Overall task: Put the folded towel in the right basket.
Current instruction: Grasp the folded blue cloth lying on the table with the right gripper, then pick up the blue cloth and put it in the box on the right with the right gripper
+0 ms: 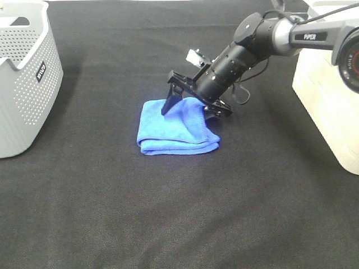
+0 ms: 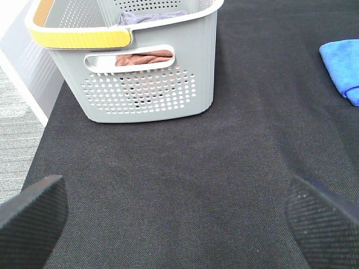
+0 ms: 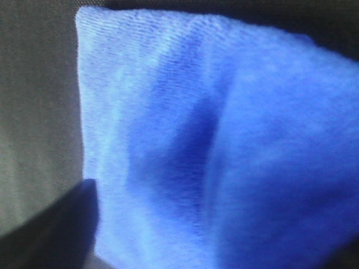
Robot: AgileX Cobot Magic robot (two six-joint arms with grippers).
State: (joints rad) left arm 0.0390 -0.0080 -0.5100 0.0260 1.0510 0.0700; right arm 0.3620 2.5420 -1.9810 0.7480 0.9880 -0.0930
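The folded blue towel (image 1: pixel 176 128) lies on the black table near the middle. My right gripper (image 1: pixel 193 108) is open and tilted down onto the towel's far part, one finger at its left side and the other at its right. In the right wrist view the towel (image 3: pixel 213 140) fills the picture, with one dark fingertip (image 3: pixel 56 230) at its edge. The right basket (image 1: pixel 328 106), cream-white, stands at the right edge. My left gripper (image 2: pixel 179 224) is open and empty above bare cloth, and it does not show in the exterior view. The towel's corner also shows in the left wrist view (image 2: pixel 342 67).
A grey perforated basket (image 1: pixel 25 78) stands at the far left. In the left wrist view this basket (image 2: pixel 146 84) has a yellow handle (image 2: pixel 81 36) and holds a brown cloth (image 2: pixel 143 57). The table's left edge (image 2: pixel 39 134) runs beside it.
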